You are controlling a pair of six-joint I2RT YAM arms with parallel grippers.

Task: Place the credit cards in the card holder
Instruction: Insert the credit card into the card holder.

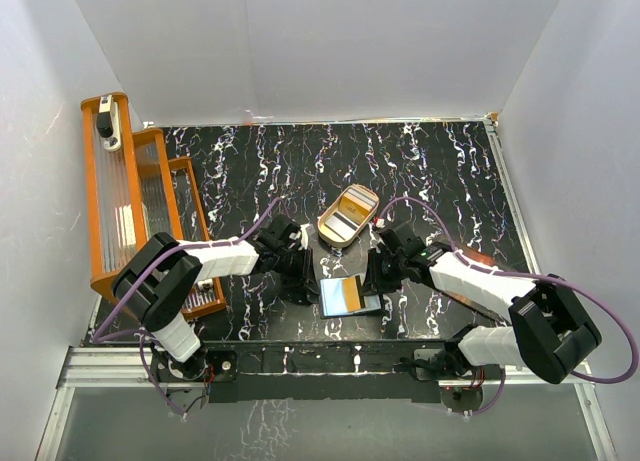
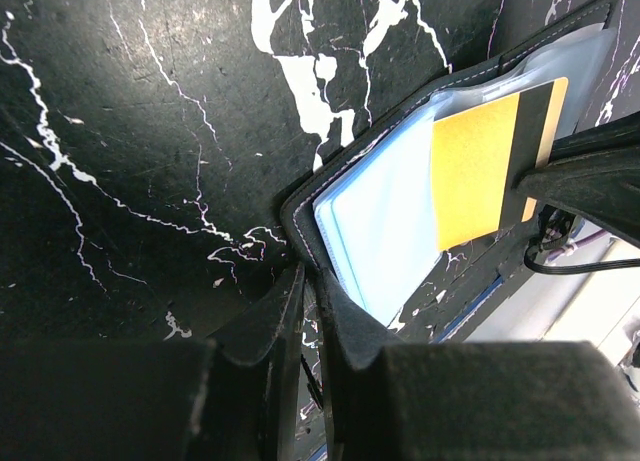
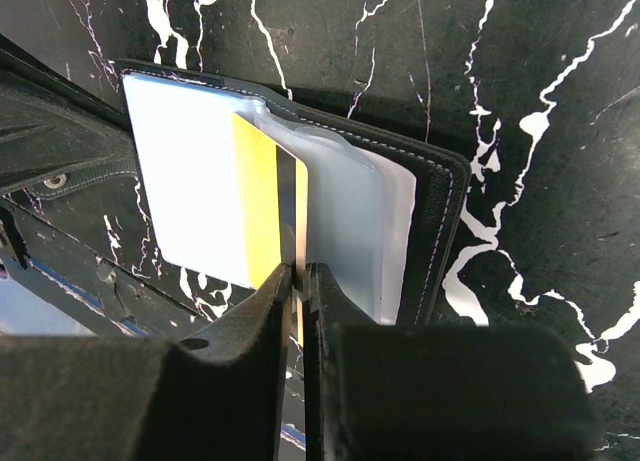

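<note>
Card holder [image 1: 330,299] lay open on table [image 1: 420,171] between arms, near front edge. My left pincer [image 2: 310,311] pinched its corner to steady it; right pincer [image 3: 298,281] pinched gold card [image 3: 262,196] by edge, half inside clear sleeve [image 3: 345,221], for pushing deeper

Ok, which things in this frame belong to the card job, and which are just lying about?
In the job: black card holder, yellow striped card, cards in the tan oval tray.
Lying about: orange rack, small white object on top of it.
</note>
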